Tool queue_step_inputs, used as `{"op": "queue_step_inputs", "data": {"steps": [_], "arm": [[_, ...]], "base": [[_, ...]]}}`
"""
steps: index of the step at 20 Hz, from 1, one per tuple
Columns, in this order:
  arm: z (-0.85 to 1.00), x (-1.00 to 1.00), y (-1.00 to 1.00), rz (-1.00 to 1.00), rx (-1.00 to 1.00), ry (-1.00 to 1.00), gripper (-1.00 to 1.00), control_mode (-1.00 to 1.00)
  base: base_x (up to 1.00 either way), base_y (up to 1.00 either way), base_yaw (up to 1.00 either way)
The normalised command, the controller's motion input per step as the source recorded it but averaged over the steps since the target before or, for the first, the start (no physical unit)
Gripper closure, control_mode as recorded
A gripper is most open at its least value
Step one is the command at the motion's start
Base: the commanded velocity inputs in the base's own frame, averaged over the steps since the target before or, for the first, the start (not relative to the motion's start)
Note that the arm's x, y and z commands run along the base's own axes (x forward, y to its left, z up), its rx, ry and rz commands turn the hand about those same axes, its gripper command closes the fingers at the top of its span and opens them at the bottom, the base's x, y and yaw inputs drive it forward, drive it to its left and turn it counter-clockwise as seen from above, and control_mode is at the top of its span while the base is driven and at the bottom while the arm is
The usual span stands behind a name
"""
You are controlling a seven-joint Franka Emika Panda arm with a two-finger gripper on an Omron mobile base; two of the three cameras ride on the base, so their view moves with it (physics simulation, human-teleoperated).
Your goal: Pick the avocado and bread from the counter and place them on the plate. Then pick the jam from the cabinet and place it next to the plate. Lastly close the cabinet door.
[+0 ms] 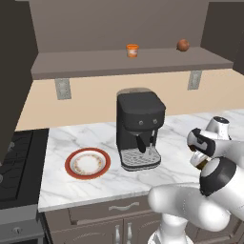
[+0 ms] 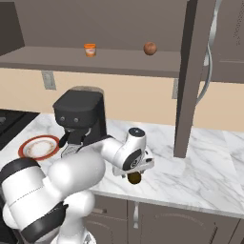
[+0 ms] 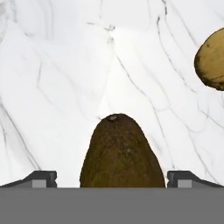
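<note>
We see a black coffee machine (image 1: 139,128) standing mid-table on the white marble table (image 1: 86,183), between the red-rimmed plate (image 1: 87,163) to its left and the spot where our arm works to its right. A dark stove (image 1: 14,164) borders the table's left end. Above, the cabinet (image 1: 124,59) stands with its door (image 2: 193,76) swung out over the table, edge-on in the right base view, just right of the arm. On the cabinet shelf sit the orange jam (image 1: 132,50) and, well apart to its right, a reddish-brown ball (image 1: 183,45).

Our tool (image 3: 112,179) hangs low over the table with its two dark fingertips (image 3: 41,178) spread wide, one on each side of the avocado (image 3: 121,153), with clear marble showing in the gaps; nothing is gripped. The avocado is a dark brown-green oval with a rough, speckled skin and a small stem nub at its far tip, lying on the marble. The bread (image 3: 211,59), a tan-yellow lump, lies near it, apart, at the hand view's right edge. The plate's cream speckled centre is bare.
</note>
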Motion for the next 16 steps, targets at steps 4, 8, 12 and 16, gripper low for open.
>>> {"op": "queue_step_inputs", "data": {"steps": [4,8,12,16], "arm": [[-0.16,0.08,0.00,0.02,-0.01,0.05,-1.00,-1.00],[-0.16,0.06,0.00,0.02,-0.01,0.04,-1.00,-1.00],[-0.17,0.03,-0.06,0.03,0.00,0.03,-1.00,-1.00],[-0.14,0.00,-0.05,0.03,0.00,0.01,-1.00,-1.00]], "base": [[0.00,0.00,0.00],[0.00,0.00,0.00],[0.00,0.00,0.00],[0.00,0.00,0.00]]}}
